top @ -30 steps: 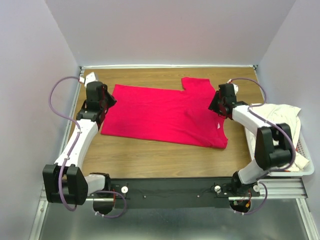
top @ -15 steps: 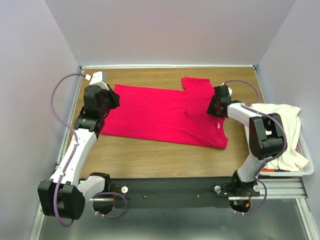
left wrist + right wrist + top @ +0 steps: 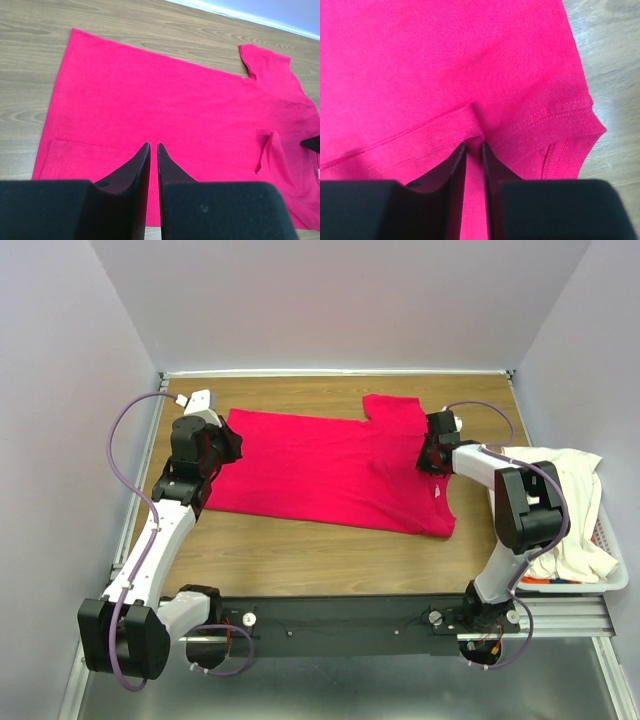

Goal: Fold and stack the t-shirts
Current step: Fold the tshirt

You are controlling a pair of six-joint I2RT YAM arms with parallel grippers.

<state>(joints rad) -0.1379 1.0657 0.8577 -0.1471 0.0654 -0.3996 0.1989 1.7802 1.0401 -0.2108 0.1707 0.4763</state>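
Note:
The crimson-red t-shirt (image 3: 330, 465) lies spread flat on the wooden table, and shows in the left wrist view (image 3: 165, 105) and the right wrist view (image 3: 445, 60). My left gripper (image 3: 228, 446) is at its left hem edge; its jaws (image 3: 153, 146) are shut with only a thin slit, over flat cloth. My right gripper (image 3: 428, 454) is at the shirt's right side by the sleeve; its jaws (image 3: 473, 146) are shut on a puckered ridge of red cloth. The cream-white t-shirt (image 3: 560, 490) is heaped in the basket at the right.
The white slatted laundry basket (image 3: 612, 565) stands at the table's right edge beside the right arm. Grey walls close in the left, back and right. Bare wood (image 3: 320, 560) lies between the shirt and the arm bases.
My left gripper has moved slightly right, toward the shirt's middle. My right gripper has moved in onto the shirt's right side. The shirt has barely shifted.

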